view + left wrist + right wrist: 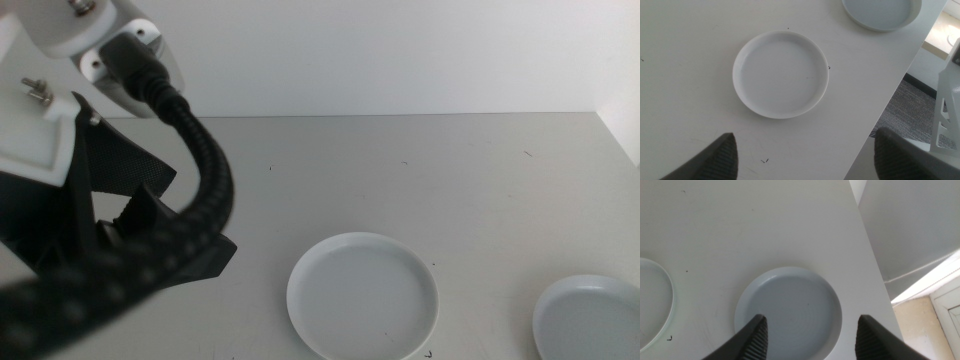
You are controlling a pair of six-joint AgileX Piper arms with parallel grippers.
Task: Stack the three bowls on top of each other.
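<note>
Both jaw sets apart, empty, above separate bowls; only two bowls visible, no stack yet.

Risk, nearest first: the grey-blue bowl [789,311] lies by the table [400,170] edge at 5 o'clock in the middle view; a skewed close of my right gripper [810,330] on its low rim could push it off. My left gripper [805,155], spread wide, hovers over the white bowl [781,74] at 6 o'clock; its rim could slip free. I see no green bowl.

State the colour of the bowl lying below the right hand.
Pale grey-blue bowl; right wrist view shows it best.
</note>
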